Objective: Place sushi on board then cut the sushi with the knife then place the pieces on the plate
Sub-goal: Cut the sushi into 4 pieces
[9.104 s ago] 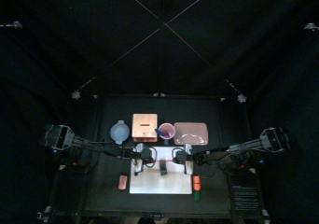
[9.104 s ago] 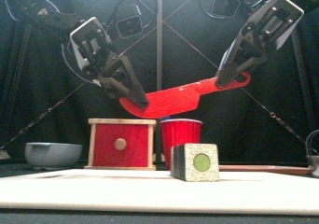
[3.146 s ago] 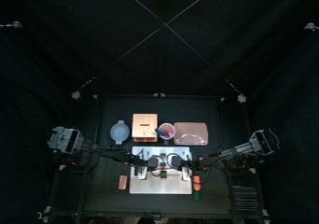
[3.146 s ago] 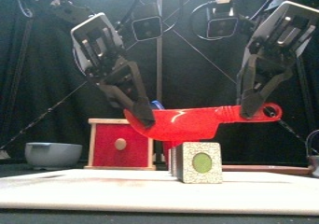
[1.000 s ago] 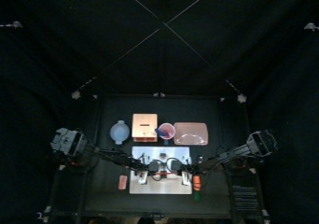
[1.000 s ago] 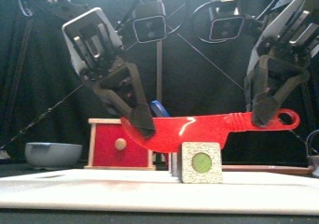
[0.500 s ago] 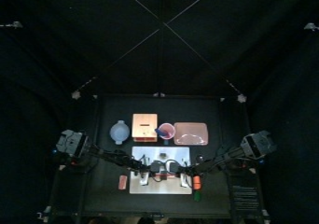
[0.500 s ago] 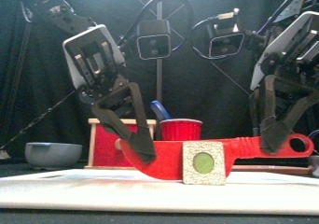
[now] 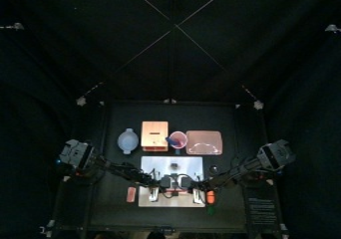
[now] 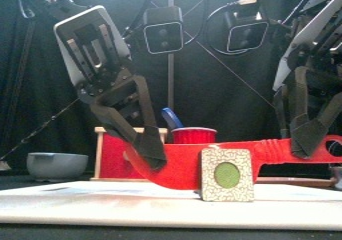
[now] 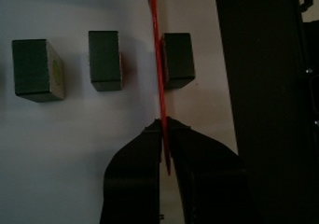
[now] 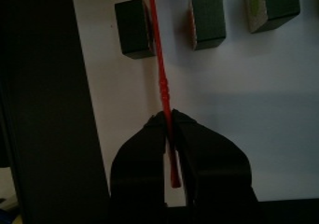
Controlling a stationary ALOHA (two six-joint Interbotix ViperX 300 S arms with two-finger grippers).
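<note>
Standing speckled sushi [image 10: 227,174], red knife [image 10: 274,150] behind

The red knife [image 10: 274,151] is stretching low across the white cutting board [image 10: 80,202], with sushi blocks [image 11: 104,60] crowding both its sides. The wooden box [image 10: 110,156] and red cup [image 10: 195,136] are walling off the back; the board's front strip is lying bare.

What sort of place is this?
Probably a robot test booth staged as a toy kitchen: black curtains behind, a white cutting board, a red plastic toy knife, dark green toy sushi blocks.
</note>
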